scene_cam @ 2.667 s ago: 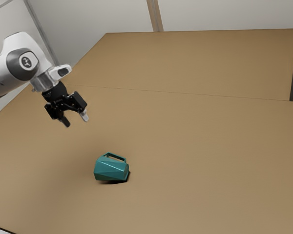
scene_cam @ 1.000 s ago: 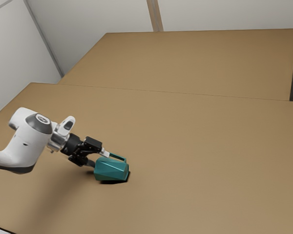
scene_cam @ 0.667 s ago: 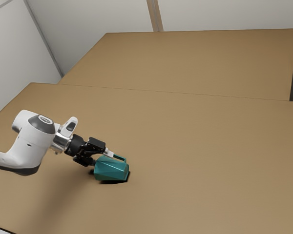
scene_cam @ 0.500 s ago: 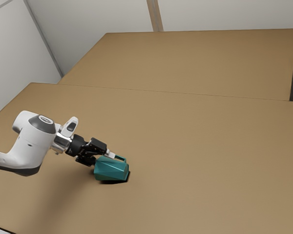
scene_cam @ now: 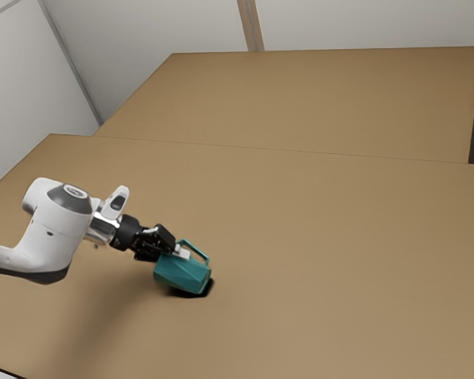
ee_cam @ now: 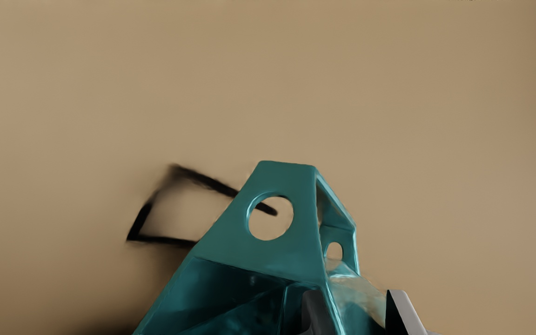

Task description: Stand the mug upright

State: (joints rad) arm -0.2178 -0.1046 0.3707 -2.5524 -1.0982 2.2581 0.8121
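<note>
The teal faceted mug (scene_cam: 182,273) lies tilted over the table, its end by the hand raised above a dark shadow and its handle on the upper side. At that raised end is my gripper (scene_cam: 176,254), with a light fingertip against the mug's upper side. In the wrist view, the mug (ee_cam: 291,260) shows its open inside and a part with round holes. My gripper (ee_cam: 352,304) holds the mug's wall there, a dark finger inside the mug and a lighter-edged one outside. The far parts of both fingers are hidden.
The brown table (scene_cam: 324,260) extends around the mug, with a thin seam crossing it farther back. Pale walls (scene_cam: 158,31) stand behind it. In the wrist view, the mug's dark shadow falls on the tabletop (ee_cam: 86,116).
The hand has come down from the upper left to the mug. Its fingers have closed on the mug's wall, and the mug has tipped, with its near end lifted and its handle turned.
</note>
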